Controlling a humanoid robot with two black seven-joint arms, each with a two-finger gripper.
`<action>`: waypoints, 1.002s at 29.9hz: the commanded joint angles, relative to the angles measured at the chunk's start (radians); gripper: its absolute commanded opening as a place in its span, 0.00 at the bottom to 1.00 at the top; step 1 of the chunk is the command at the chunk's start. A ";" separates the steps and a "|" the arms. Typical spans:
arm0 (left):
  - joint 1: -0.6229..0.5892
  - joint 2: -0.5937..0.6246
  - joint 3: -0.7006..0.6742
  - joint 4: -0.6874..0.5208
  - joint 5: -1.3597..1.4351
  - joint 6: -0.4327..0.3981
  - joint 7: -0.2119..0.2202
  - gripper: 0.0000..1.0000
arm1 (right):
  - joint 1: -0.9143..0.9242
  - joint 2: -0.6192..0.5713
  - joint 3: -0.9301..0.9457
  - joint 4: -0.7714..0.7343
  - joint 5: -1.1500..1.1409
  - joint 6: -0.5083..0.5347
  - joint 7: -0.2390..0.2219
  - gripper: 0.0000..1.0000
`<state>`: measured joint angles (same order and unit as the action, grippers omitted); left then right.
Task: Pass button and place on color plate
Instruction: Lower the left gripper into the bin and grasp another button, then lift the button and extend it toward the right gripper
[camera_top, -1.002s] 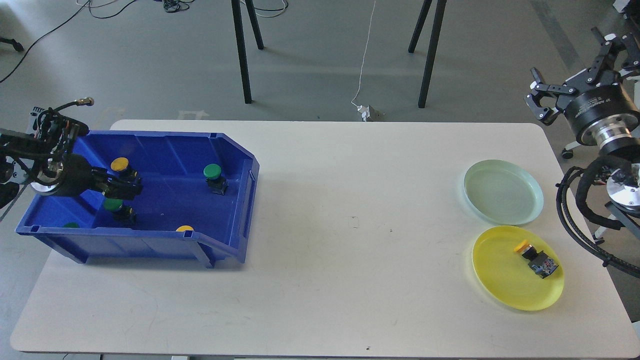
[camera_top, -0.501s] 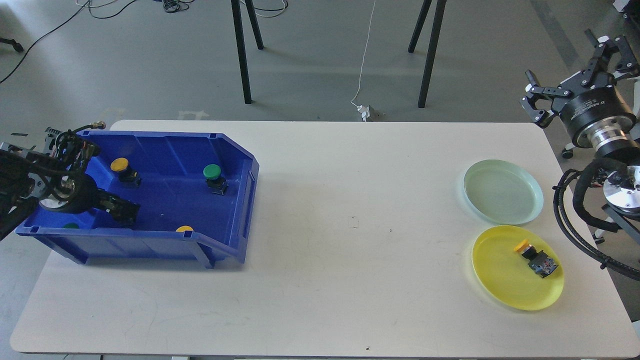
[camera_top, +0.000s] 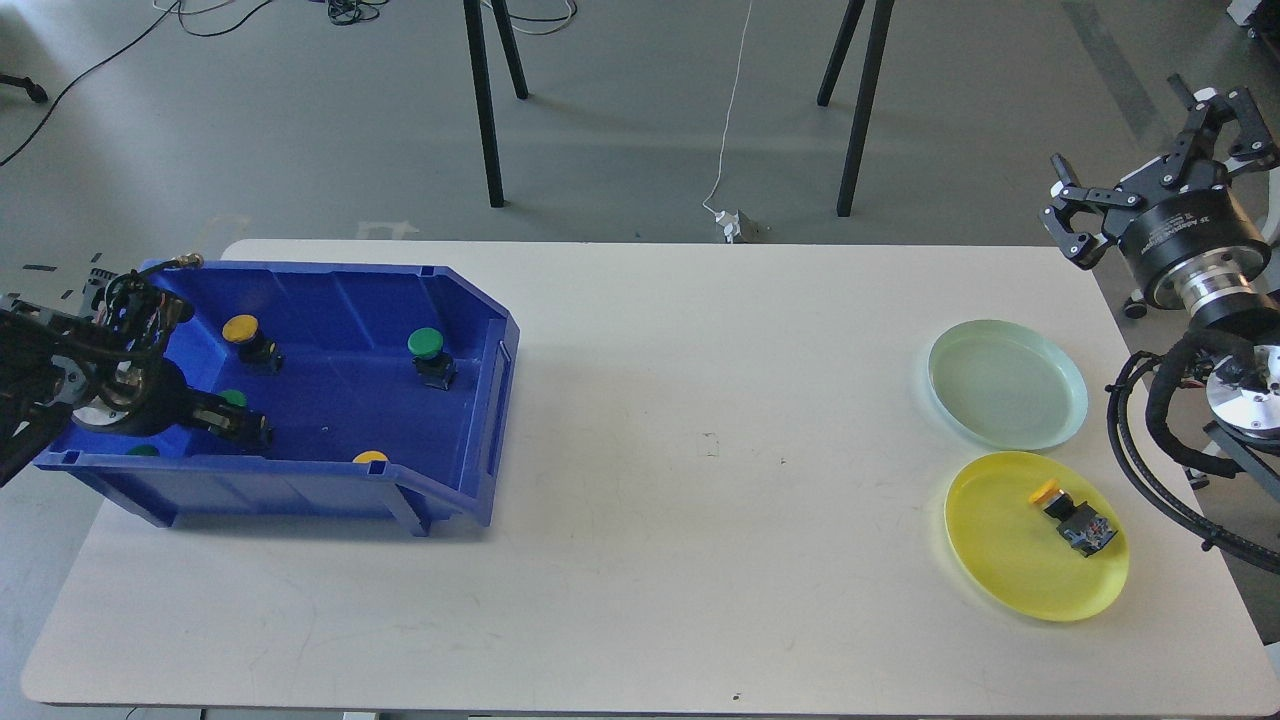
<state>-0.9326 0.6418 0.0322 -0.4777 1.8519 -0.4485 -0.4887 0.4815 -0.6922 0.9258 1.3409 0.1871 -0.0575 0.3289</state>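
On the round yellow plate (camera_top: 1010, 560) at the bench's (camera_top: 640, 560) four o'clock lies a yellow-capped button (camera_top: 1070, 515). At nine o'clock, my left gripper (camera_top: 245, 430) has sunk lower in the glossy blue bin (camera_top: 480, 400), onto a green button (camera_top: 233, 399); finger state unclear. At two o'clock, the right gripper (camera_top: 1150, 135) hovers, fingers spread.

Left pincer (camera_top: 240, 428) dark against bin, fingers not separable; it covers most of one green button (camera_top: 233, 398). Bin's front wall (camera_top: 250, 478) hides all but slivers of two more (green (camera_top: 142, 450), yellow (camera_top: 370, 457)). Left arm cut at frame edge.
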 joint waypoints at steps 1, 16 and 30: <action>0.000 -0.005 0.001 0.007 0.001 -0.001 0.000 0.43 | -0.012 0.000 0.004 0.001 0.000 0.002 0.001 1.00; -0.066 0.030 -0.012 -0.005 -0.100 -0.009 0.000 0.00 | -0.029 0.000 0.004 0.001 -0.002 0.002 0.002 1.00; -0.164 0.297 -0.259 -0.557 -0.623 -0.040 0.000 0.00 | -0.129 -0.001 -0.051 0.017 -0.429 0.033 0.019 1.00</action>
<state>-1.0978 0.9424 -0.1271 -0.9491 1.3248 -0.4885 -0.4883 0.3866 -0.6931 0.8779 1.3432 -0.0961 -0.0377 0.3427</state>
